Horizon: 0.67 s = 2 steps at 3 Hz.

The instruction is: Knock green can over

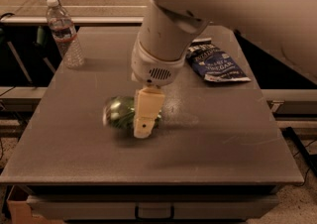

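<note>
The green can (120, 112) lies on its side on the grey table (208, 143), left of centre, its silver end facing left and its outline blurred. My gripper (143, 127) hangs down from the big white arm (168, 34) directly at the can's right side, its cream tip overlapping the can and some way above the table top. It is open and does not hold the can; whether it touches it cannot be told.
A clear plastic water bottle (64, 32) stands at the table's back left corner. A blue snack bag (216, 64) lies flat at the back right. The table's front edge runs above a drawer (153, 210).
</note>
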Tool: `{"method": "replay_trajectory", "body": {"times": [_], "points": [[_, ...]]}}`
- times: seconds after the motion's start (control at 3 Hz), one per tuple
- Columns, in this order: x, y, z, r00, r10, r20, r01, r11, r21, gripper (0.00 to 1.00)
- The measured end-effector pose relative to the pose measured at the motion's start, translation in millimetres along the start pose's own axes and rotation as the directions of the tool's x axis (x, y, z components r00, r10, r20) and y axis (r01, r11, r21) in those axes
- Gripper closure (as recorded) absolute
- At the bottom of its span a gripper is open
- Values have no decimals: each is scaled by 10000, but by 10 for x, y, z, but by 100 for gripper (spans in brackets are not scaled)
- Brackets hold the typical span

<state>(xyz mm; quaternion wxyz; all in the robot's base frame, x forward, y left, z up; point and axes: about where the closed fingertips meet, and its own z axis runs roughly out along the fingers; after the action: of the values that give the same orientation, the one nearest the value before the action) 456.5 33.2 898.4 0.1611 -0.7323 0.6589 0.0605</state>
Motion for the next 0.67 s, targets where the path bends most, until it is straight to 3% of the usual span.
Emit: {"method": "replay_trajectory", "body": {"times": [0.67], "points": [[-84, -37, 68, 9937, 685, 890, -649, 9970, -427, 0]]}}
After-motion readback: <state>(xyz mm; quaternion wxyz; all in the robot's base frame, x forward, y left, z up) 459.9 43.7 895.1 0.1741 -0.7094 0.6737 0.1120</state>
